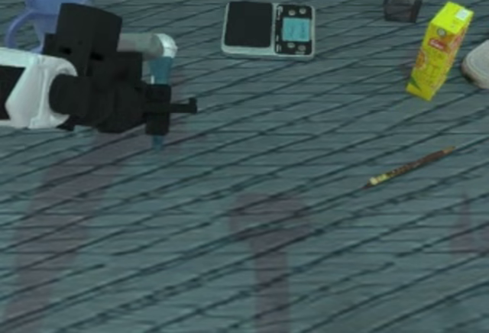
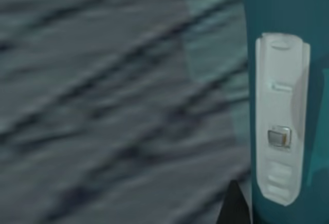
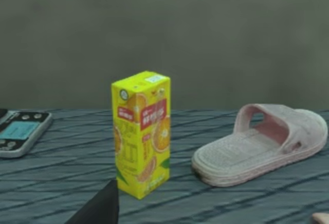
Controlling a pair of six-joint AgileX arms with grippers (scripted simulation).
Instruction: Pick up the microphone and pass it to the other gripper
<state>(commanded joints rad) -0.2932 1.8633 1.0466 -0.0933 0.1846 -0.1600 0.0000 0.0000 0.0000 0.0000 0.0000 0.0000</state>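
The microphone (image 1: 160, 73) has a teal handle that runs down under my left gripper (image 1: 162, 108) at the table's left. Its pale grey head (image 1: 162, 45) shows above the black gripper. In the left wrist view the teal handle (image 2: 288, 13) with its white switch panel (image 2: 280, 121) fills one side. One black fingertip (image 2: 234, 206) stands tight against the handle, and the other finger is hidden. My left gripper is shut on the microphone. My right gripper (image 3: 205, 219), the other gripper, is outside the top view. One of its fingers (image 3: 103, 206) shows, set wide to one side.
A lilac cup (image 1: 53, 1) stands behind the left arm. A kitchen scale (image 1: 269, 30) lies at the back middle and a dark box (image 1: 403, 1) at the back right. The yellow juice carton (image 1: 438, 50), pink slipper (image 3: 262, 144) and brown pencil (image 1: 411, 166) are on the right.
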